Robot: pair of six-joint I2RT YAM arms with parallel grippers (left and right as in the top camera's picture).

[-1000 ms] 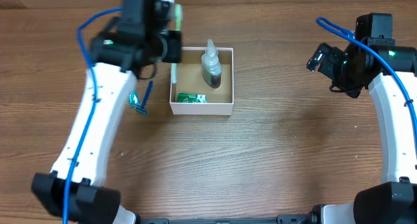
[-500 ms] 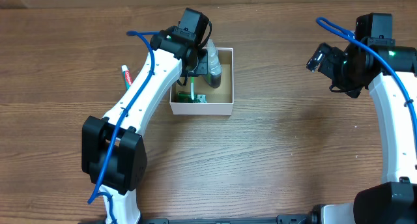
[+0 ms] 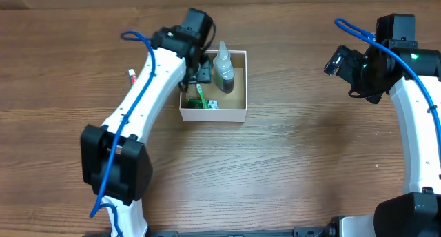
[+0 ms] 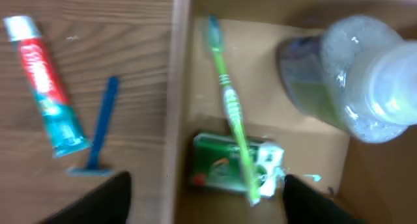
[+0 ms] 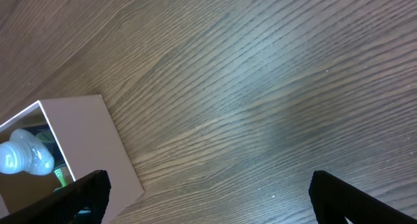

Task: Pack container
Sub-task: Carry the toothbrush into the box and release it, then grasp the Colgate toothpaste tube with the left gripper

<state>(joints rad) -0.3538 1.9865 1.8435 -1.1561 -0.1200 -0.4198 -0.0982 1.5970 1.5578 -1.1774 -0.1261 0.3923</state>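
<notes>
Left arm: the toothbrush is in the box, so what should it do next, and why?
Probably lift a little and move toward the razor. The left gripper is open, the toothbrush lies loose inside the container, and the razor and toothpaste lie on the table outside its wall.

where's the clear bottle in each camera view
Overhead: the clear bottle stands inside the container, upper centre of the picture.
Left wrist: the clear bottle is at upper right, large and blurred.
Right wrist: the clear bottle is in the bottom left corner.
Shared landmark: the container's white wall.
</notes>
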